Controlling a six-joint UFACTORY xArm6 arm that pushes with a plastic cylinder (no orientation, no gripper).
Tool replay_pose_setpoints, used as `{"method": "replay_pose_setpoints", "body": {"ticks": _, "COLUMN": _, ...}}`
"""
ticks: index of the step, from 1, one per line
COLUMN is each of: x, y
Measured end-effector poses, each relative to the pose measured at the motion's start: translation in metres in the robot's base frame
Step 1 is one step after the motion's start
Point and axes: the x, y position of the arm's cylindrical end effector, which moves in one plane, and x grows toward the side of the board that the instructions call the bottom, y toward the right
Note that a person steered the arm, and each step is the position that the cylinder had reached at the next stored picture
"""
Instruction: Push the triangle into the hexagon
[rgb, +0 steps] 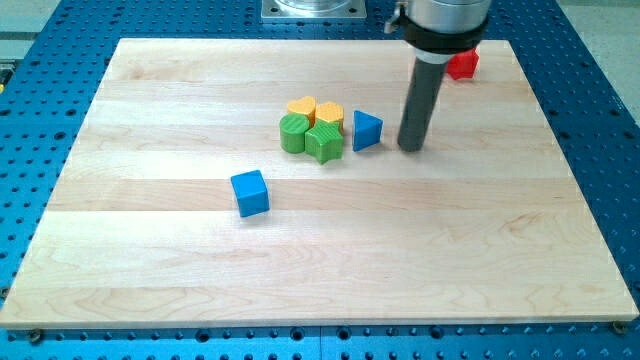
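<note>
So my tip is sitting just right of the blue triangle in the upper middle of the frame, a small gap between them, and there's no pincer on this rig, just the bare rod, so it's got hold of nothing. Left of the triangle is the cluster: the green star nearly touching it, a green round block beside that, and a yellow heart and a yellow block packed in behind. A blue cube sits alone lower left of centre, a red block peeks out behind the rod by the worktop top edge, and the whole lower half plus both sides are wide open.
</note>
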Motion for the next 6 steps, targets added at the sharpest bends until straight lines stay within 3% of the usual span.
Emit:
{"method": "replay_pose_setpoints", "body": {"ticks": 4, "x": 0.008, "y": -0.042}}
{"method": "replay_pose_setpoints", "body": {"ticks": 5, "x": 0.066, "y": -0.046}}
{"method": "replay_pose_setpoints", "body": {"ticks": 6, "x": 0.148, "y": -0.109}}
